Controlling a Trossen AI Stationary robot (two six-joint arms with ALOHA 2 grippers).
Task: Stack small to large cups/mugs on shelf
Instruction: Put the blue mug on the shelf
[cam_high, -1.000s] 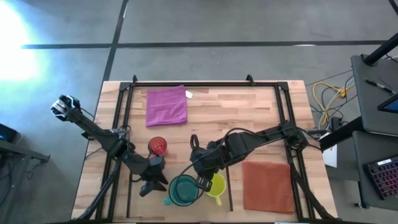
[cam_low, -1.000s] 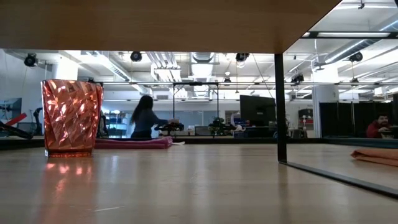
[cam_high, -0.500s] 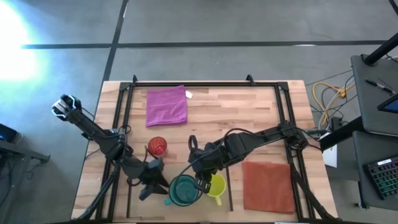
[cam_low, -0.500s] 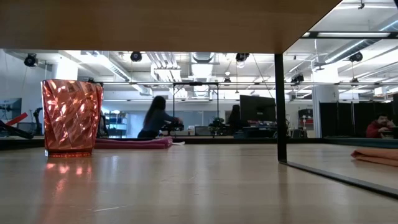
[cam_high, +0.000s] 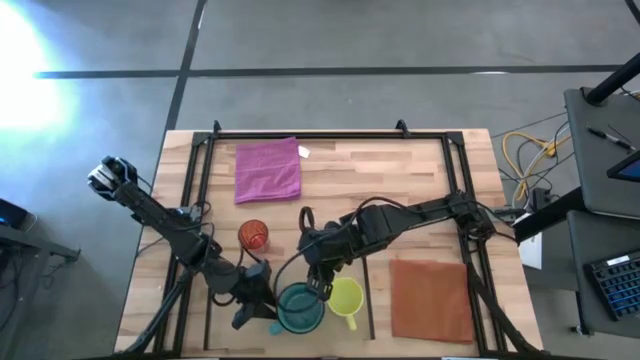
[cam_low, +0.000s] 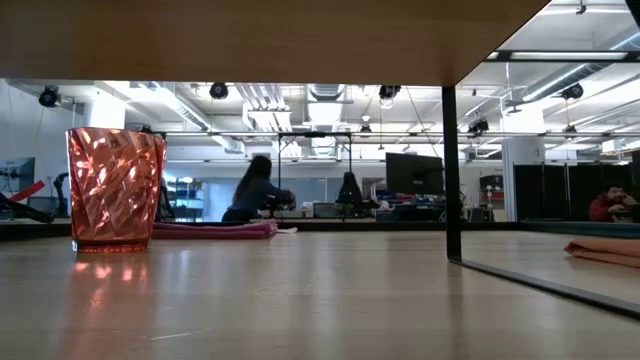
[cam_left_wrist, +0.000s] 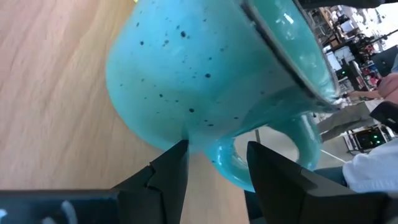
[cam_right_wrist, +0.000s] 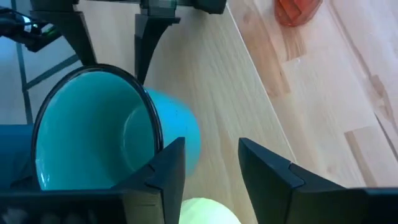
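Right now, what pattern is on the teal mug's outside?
Teal mug: dark speckles on teal, clearest in the left wrist view.

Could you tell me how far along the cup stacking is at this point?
Nothing looks stacked yet: the red-orange cup stands on the table, and the teal mug and yellow mug stand separately on the shelf. In hand: the open left gripper sits at the teal mug's handle, and the open right gripper hovers beside its rim. All nesting and placing remains.
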